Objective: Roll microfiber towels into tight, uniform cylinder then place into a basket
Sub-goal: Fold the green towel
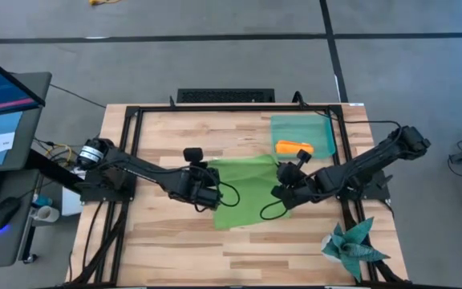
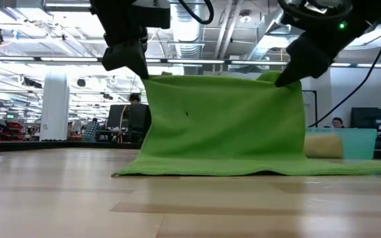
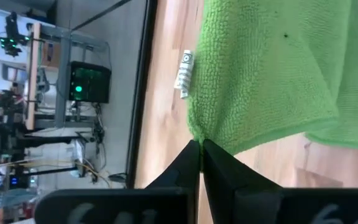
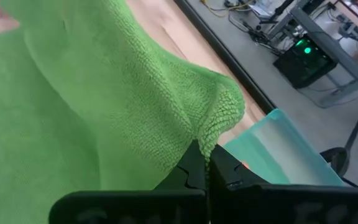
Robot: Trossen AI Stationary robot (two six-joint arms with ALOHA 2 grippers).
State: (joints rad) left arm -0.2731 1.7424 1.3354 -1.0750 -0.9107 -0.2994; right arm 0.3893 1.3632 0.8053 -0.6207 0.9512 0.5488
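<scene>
Two towels show: one green towel (image 1: 243, 191) near the middle of the counter (image 1: 183, 249), and one orange towel (image 1: 293, 147), rolled up, lying in the single teal basket (image 1: 321, 128) toward two o'clock from the green one. There is also one dark teal spiky potted plant at the counter's five o'clock corner, well apart from the rest. Two dark arms work here. The left end effector (image 3: 200, 146) is pinched tight on one corner of the green towel, beside a small white label (image 3: 184, 73) sewn to its edge; the right end effector (image 4: 204, 152) is clamped the same way on another bunched corner. In the low view the towel hangs between the two like a curtain, its upper edge lifted and its lower edge lying flat on the wood, with the basket just behind it at three o'clock. The counter is pale wood planking inside a black metal frame (image 1: 135, 120), standing on a grey floor. At nine o'clock, off the counter, sits a desk with one monitor (image 1: 2, 84) and one mouse (image 1: 5, 213). Beyond the counter the room is an open workshop with ceiling ducts and strip lights, and a few people are far back.
</scene>
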